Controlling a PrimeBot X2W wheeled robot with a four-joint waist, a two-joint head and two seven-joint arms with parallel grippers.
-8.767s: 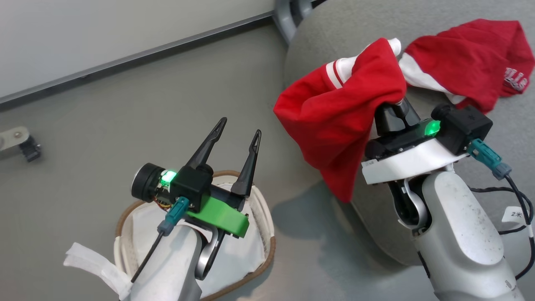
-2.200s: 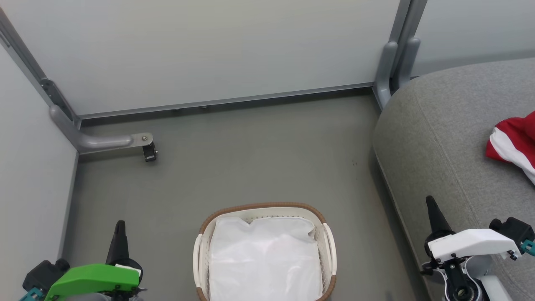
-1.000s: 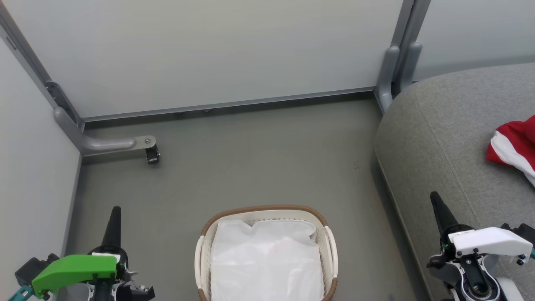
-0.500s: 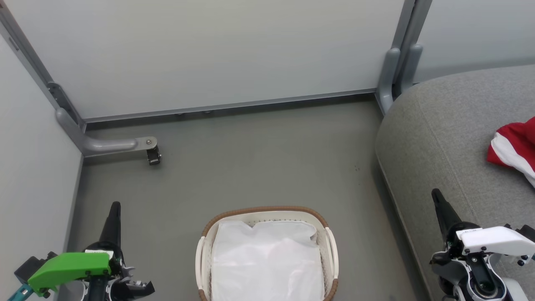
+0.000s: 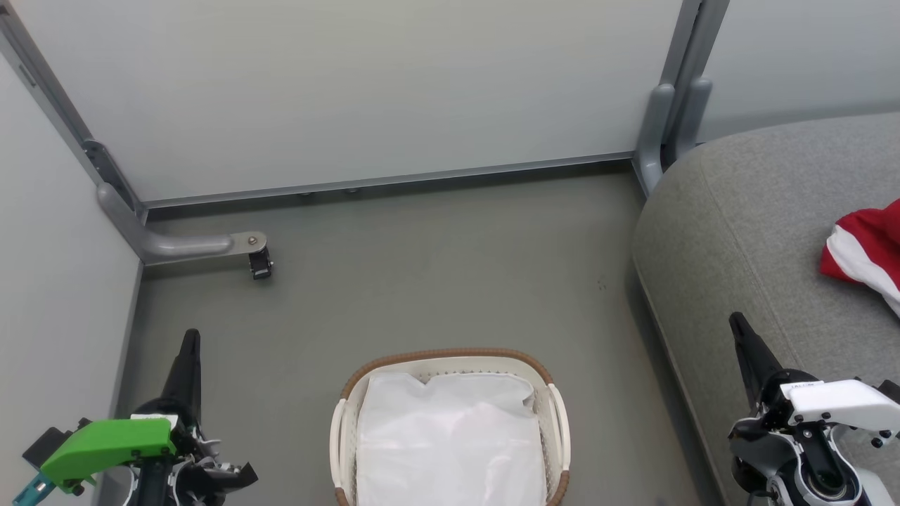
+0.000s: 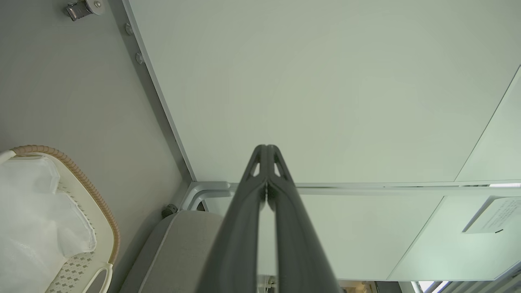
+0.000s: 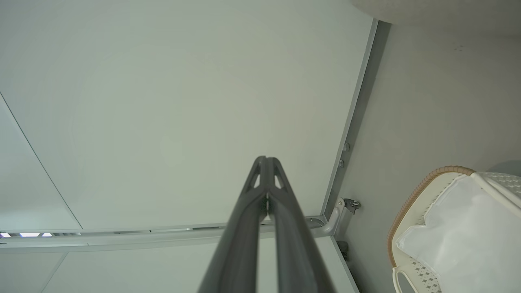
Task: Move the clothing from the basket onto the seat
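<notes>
My left gripper [image 5: 188, 348] is closed tight, its fingers pressed together on nothing, and it hangs over the floor [image 5: 422, 267] left of the basket [image 5: 450, 353]. My right gripper [image 5: 742, 336] is likewise pinched closed and empty, by the seat's [image 5: 731, 211] left edge. The clothing [image 5: 859, 246] lies on the seat, apart from my right gripper, farther out and to its right, cut off at the head view's edge. The basket stands on the floor between my grippers, with a white cloth [image 5: 446, 443] in it.
</notes>
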